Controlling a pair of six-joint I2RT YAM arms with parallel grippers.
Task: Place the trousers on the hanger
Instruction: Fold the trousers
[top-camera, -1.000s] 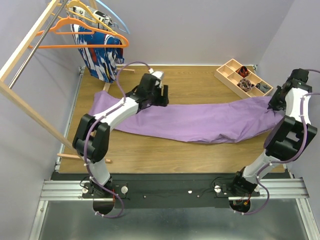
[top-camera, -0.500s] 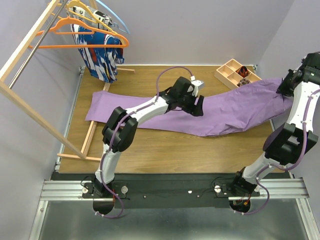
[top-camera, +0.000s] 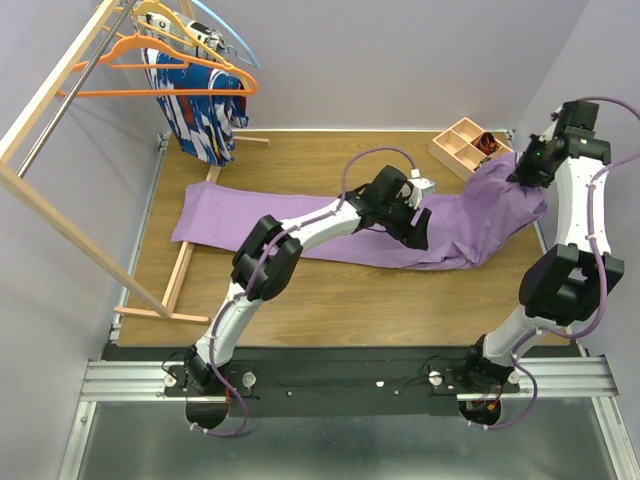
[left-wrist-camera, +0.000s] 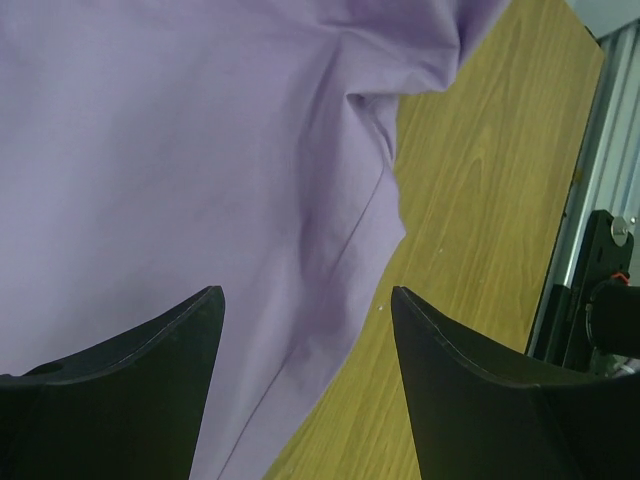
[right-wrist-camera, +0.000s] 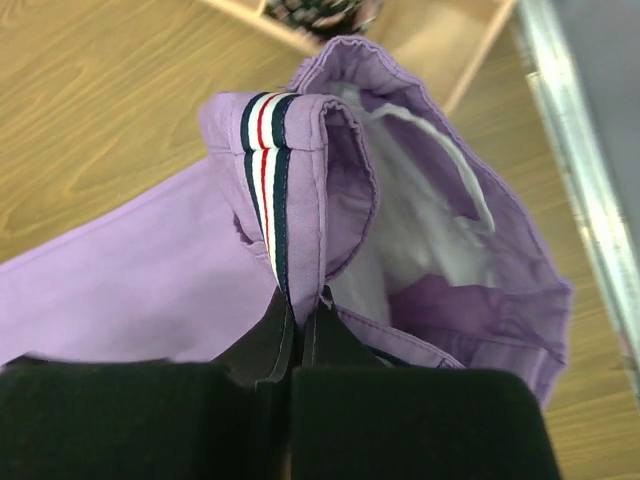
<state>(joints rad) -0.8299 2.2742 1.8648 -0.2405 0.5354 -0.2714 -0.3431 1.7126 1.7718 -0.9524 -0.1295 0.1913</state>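
The trousers (top-camera: 460, 225) lie long across the wood surface (top-camera: 300, 290), going left to right. Their right end is lifted up off the surface. The right end effector (right-wrist-camera: 300, 308) is pinched tight on the stripy waistband (right-wrist-camera: 266, 160) there, at the far right, near a wood tray (top-camera: 455, 142). The left end effector (left-wrist-camera: 300, 330) is opened wide, w/ nothing btwn its fingers. It sits over the middle of the trousers, near their front edge. Can't tell if it touches the cloth. The hanger (top-camera: 150, 92) hangs on the wood rack (top-camera: 70, 232) at the far left, well apart from the trousers. A blue, white & red garment (top-camera: 195, 115) hangs just beside it.
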